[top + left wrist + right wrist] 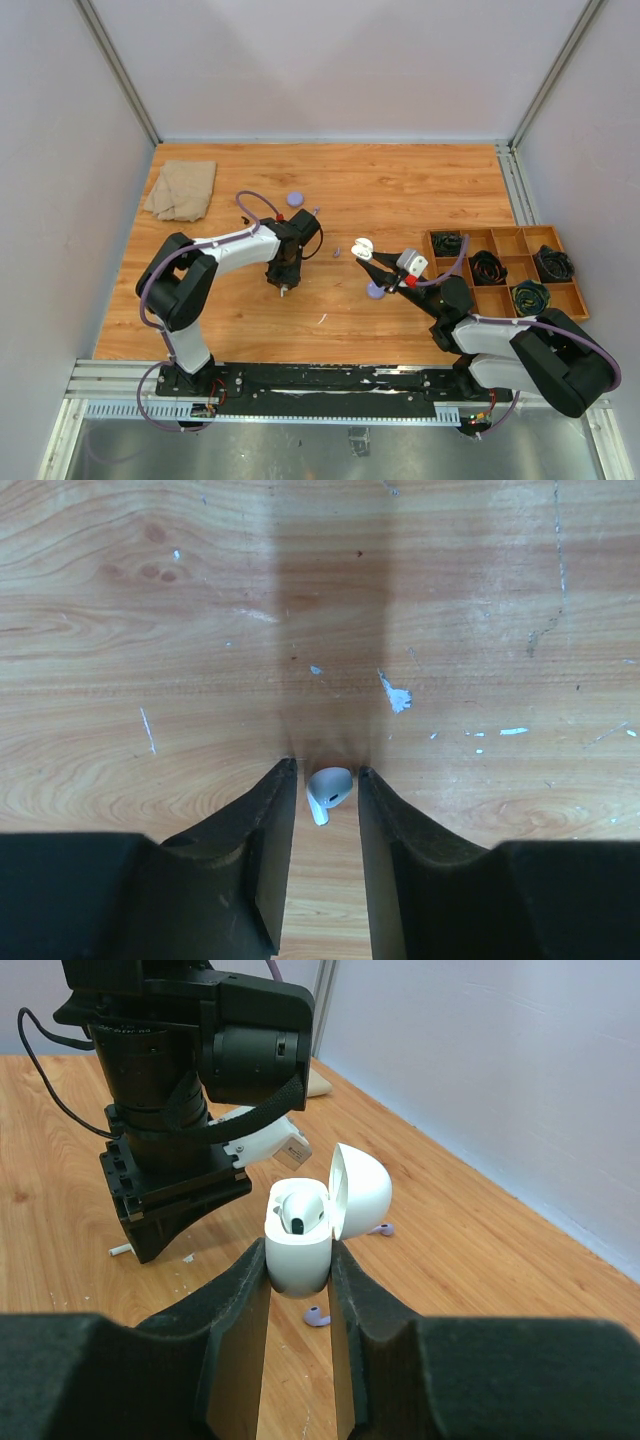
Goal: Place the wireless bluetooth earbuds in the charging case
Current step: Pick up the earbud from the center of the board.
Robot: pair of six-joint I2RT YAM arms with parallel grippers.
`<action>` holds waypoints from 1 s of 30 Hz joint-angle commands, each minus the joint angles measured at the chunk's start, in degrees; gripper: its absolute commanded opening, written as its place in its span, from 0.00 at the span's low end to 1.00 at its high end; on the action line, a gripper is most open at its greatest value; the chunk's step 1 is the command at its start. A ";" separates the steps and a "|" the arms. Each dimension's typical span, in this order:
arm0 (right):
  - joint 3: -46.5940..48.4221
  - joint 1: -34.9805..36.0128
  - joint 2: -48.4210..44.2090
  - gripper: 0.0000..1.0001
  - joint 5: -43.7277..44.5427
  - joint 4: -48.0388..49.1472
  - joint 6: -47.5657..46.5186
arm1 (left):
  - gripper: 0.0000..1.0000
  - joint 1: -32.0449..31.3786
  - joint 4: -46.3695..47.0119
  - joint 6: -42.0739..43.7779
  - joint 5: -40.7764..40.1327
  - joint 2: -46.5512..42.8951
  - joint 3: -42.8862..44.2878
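In the left wrist view a white earbud (329,790) lies on the wooden table between the fingertips of my left gripper (327,772). The jaws stand a little apart on either side of it, with a gap at the left finger. From above, the left gripper (285,287) points straight down at the table. My right gripper (298,1250) is shut on a white charging case (297,1245) with its lid open and one white earbud (298,1210) seated inside. It holds the case (362,247) above the table, right of the left gripper. Two pale purple earbuds (317,1316) (380,1229) lie on the table below.
Two round purple cases (295,199) (376,290) lie on the table, one behind the left gripper and one under the right. A beige cloth (182,190) lies at the back left. A wooden tray (505,232) holding coiled cables stands at the right.
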 commanded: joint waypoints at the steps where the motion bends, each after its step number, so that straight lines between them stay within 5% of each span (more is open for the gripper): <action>1: -0.24 0.71 -0.74 0.01 -0.41 2.42 -0.42 | 0.35 -0.44 -0.39 -0.03 0.64 0.99 0.67; 15: -0.20 0.72 -0.83 0.01 -0.57 2.45 -0.33 | 0.28 -0.44 -0.47 0.50 2.29 0.42 -1.49; 30: 0.68 0.70 -0.63 0.01 -2.15 2.56 -0.51 | 0.19 -2.52 1.11 0.78 -4.76 -6.38 0.91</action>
